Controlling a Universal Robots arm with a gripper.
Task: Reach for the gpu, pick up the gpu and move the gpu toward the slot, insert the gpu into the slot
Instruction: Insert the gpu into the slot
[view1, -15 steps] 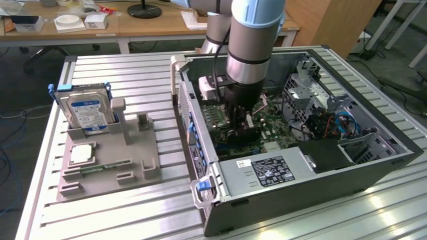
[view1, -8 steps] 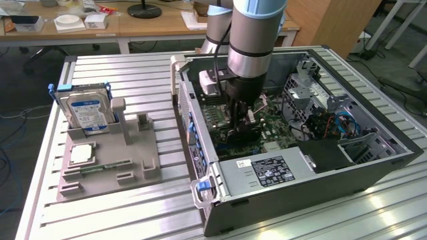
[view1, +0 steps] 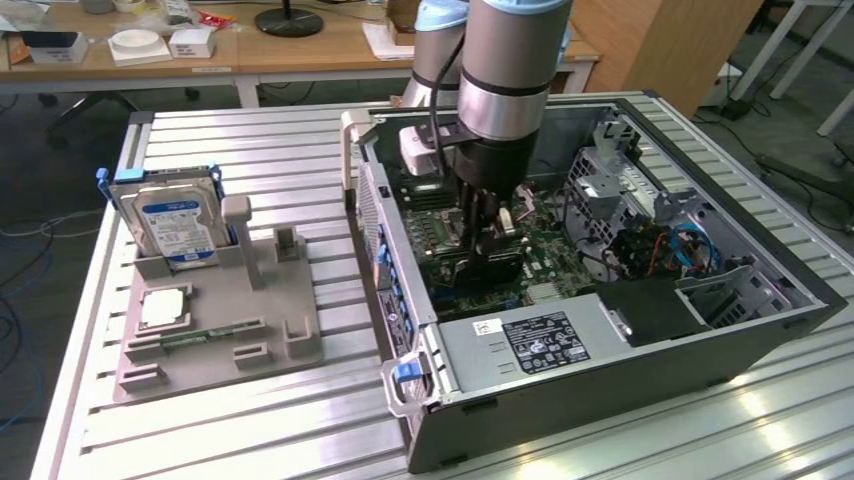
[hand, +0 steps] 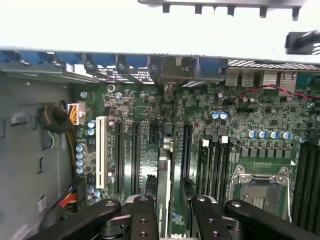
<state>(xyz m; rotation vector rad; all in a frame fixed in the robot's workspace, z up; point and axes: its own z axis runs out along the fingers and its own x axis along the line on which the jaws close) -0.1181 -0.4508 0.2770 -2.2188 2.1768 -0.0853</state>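
Inside the open computer case (view1: 747, 330), the gripper (hand: 169, 207) has its jaws part open around the gpu (hand: 164, 180), which stands edge-on, upright over the motherboard's (hand: 260, 135) expansion slots.

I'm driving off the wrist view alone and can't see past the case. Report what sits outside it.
Observer: A grey fixture stands on the slatted table, at the exterior view's left of the computer case.
Operator: List what it holds.
Observer: A blue-labelled hard drive stands upright in it; a square processor chip lies flat on it.
Operator: Place the gripper.
Observer: The gripper hangs straight down mid-case, part open around the gpu.
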